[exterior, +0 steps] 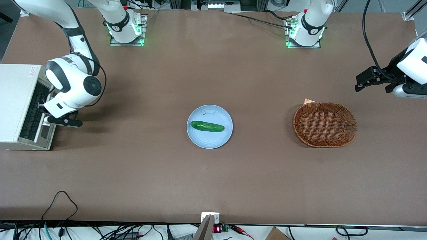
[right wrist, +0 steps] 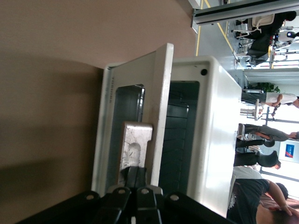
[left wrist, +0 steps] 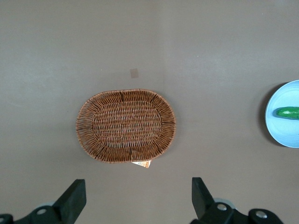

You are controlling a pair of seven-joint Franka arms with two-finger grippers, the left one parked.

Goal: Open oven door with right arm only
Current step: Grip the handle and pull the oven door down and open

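Brown tabletop (exterior: 133, 173): cream-white boxy oven (right wrist: 219, 135), silver-framed door (right wrist: 140, 116) ajar, black gripper (right wrist: 136, 179) closed on its edge. Blue plate (exterior: 200, 140) holds green cucumber (exterior: 207, 126) (wicker basket (exterior: 325, 124) elsewhere).

Brown tabletop (exterior: 233, 186), black cable (exterior: 60, 200) looped at its near edge. Grey floor (right wrist: 219, 46) with yellow line (right wrist: 201, 30), people (right wrist: 261, 133) standing.

You can see the gripper (right wrist: 136, 179) tips where they meet the oven door (right wrist: 135, 135); the right wrist view shows them. The oven (exterior: 18, 106) runs off the frame edge, its knobs unseen.
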